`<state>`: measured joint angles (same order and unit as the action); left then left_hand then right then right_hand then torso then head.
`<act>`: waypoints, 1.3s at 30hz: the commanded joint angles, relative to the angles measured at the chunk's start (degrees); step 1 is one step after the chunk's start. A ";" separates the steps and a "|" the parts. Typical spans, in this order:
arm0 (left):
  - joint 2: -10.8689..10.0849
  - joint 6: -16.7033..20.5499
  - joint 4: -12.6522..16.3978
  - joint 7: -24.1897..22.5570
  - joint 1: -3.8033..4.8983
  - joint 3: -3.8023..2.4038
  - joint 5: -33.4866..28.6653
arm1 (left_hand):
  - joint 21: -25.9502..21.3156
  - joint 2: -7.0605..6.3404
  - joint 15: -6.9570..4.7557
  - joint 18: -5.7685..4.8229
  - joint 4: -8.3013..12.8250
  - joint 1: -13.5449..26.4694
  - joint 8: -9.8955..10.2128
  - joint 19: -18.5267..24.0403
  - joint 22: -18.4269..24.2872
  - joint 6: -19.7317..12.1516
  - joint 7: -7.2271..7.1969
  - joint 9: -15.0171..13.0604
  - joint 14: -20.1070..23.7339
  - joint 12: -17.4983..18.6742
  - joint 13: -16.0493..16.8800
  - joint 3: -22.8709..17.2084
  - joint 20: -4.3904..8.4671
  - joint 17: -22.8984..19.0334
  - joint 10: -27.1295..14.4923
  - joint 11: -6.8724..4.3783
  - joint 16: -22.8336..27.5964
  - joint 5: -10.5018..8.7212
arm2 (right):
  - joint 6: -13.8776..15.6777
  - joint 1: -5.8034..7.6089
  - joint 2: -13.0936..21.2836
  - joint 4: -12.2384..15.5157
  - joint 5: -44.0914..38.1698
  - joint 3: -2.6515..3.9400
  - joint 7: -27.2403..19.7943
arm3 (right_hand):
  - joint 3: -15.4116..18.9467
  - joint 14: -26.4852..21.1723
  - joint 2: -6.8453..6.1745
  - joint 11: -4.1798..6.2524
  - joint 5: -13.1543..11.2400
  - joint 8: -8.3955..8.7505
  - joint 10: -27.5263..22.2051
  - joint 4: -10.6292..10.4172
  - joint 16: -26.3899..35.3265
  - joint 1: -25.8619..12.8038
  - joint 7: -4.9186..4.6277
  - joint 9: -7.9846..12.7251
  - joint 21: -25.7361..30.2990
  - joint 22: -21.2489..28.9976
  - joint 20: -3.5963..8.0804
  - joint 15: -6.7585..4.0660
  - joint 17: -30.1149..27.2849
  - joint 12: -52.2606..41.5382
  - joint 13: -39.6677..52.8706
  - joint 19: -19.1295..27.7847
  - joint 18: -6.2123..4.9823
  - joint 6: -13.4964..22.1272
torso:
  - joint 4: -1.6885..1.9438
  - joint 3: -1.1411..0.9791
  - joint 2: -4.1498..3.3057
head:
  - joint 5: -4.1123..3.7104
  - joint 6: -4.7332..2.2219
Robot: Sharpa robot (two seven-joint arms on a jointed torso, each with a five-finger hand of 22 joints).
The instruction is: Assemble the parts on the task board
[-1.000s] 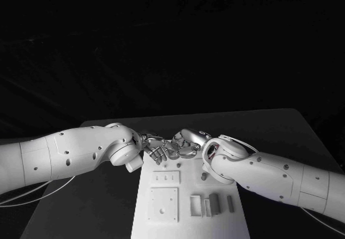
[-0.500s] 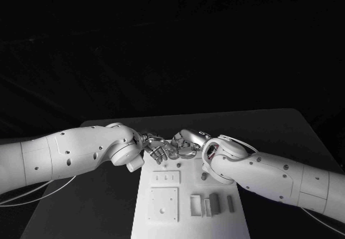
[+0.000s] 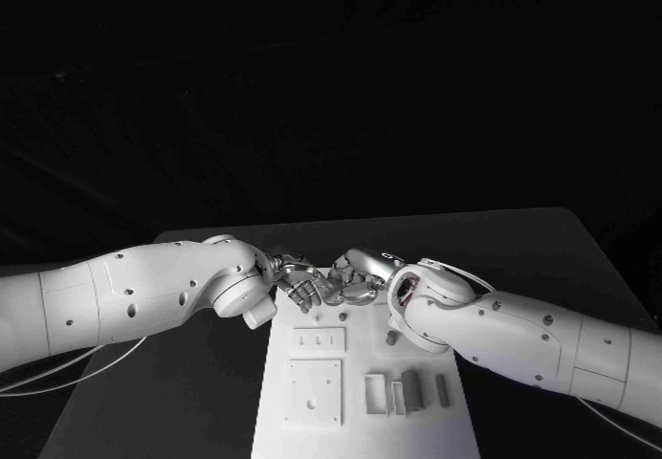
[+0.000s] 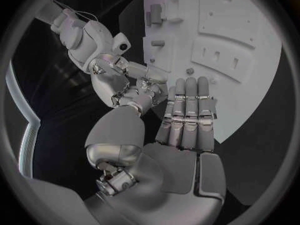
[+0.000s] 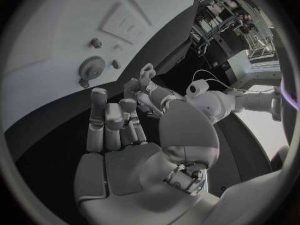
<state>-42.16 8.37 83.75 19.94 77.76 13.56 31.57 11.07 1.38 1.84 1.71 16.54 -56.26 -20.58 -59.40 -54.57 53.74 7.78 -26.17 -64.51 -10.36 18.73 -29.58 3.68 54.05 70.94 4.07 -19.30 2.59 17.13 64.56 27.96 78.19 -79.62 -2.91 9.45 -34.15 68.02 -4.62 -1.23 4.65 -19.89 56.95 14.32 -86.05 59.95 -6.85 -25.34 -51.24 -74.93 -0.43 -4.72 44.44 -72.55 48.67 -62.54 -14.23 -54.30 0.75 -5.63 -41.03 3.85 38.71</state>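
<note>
The two hands meet fingertip to fingertip in the middle of the head view, over the far end of the task board point(image 3: 362, 402). The left hand point(image 3: 298, 287) has its fingers point(image 4: 186, 112) straight and close side by side, with its thumb bent toward the other hand. The right hand point(image 3: 362, 279) has its fingers point(image 5: 107, 122) partly curled in. I cannot tell if either hand holds a small part, because the fingertips hide each other.

The task board is a long white plate. Its long side runs from the bottom of the head view up to the hands in the middle. On it, just below the hands, lies a small plate with slots point(image 3: 319, 338), and below that a bigger square plate point(image 3: 315, 391). To the right of the square plate stand a few thin upright blocks point(image 3: 406, 392) in a row. In the right wrist view a small gear point(image 5: 91, 68) lies flat on the board, with round pegs point(image 5: 96, 43) near it.

The board lies on the black table point(image 3: 538, 258).
</note>
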 commanded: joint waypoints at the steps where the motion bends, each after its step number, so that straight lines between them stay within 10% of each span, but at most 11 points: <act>1: -0.04 0.53 0.14 -0.36 -0.02 0.05 0.09 | -0.02 0.17 0.03 0.66 -0.01 -1.14 0.14 -0.28 -0.20 0.58 -0.07 -0.13 -0.49 0.29 0.21 -1.18 -0.01 0.23 0.54 -0.06 0.20 0.22 | -0.90 0.06 -0.13 -0.39 -0.72 0.09 0.11 | 0.05 0.10 -0.14 0.52 0.01 -0.35 0.06 -0.36 -0.37 -0.36 -0.17 -0.03 -0.20 -1.01 0.35 -0.40 -0.06 -0.36 -0.07 -0.07 -0.77 -0.59 | 0.01 0.02 0.00 | -0.04 0.00; 33: 0.03 4.13 -0.07 -1.84 -0.02 0.05 -4.12 | 0.48 0.45 -0.83 0.05 0.02 -4.84 -1.50 -0.89 -1.93 3.32 -1.38 -1.90 -2.54 -0.29 2.02 -5.58 0.76 2.86 3.63 -1.35 0.09 0.21 | -1.31 0.10 -0.57 -1.55 -0.70 0.07 -0.40 | 0.09 0.06 -0.51 0.55 0.00 -0.21 0.00 -0.54 -0.30 -0.71 -0.16 -0.06 -0.11 -0.98 0.37 -0.45 -0.12 -0.37 -0.16 -0.03 -0.77 -0.52 | -0.02 -0.09 0.00 | -0.12 0.05; 39: -0.04 5.22 -0.24 -1.87 -0.02 0.05 -5.30 | 0.85 0.19 -1.21 0.01 -0.08 -4.41 -1.95 -1.67 -2.47 4.27 -1.87 -2.70 -3.39 -0.49 2.60 -6.63 1.18 3.70 4.69 -1.84 -0.03 0.77 | -0.75 0.10 -0.11 -1.88 -0.12 0.06 -1.09 | 0.20 -0.84 -2.87 -0.83 0.01 2.65 -1.36 -0.63 0.25 -1.18 -1.67 1.08 0.53 -0.84 0.14 0.67 -0.31 0.38 -0.65 0.67 -0.77 4.20 | 0.01 -0.07 0.03 | -0.09 0.06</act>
<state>-42.14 11.87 83.52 19.05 77.64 13.69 27.87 11.75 1.96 0.53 1.27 16.49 -60.63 -22.15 -60.74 -57.02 56.00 7.56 -27.34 -67.68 -10.65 21.31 -36.07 5.03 57.71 75.28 2.21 -19.30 3.16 16.31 64.74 27.60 76.55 -79.74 -2.80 8.98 -33.99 67.12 -7.15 -1.88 4.44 -17.47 55.60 13.94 -86.02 58.83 -8.11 -24.42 -50.86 -74.93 -0.35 -4.33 44.19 -72.42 48.06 -62.05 -14.23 -50.99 0.73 -5.71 -41.02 3.72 38.75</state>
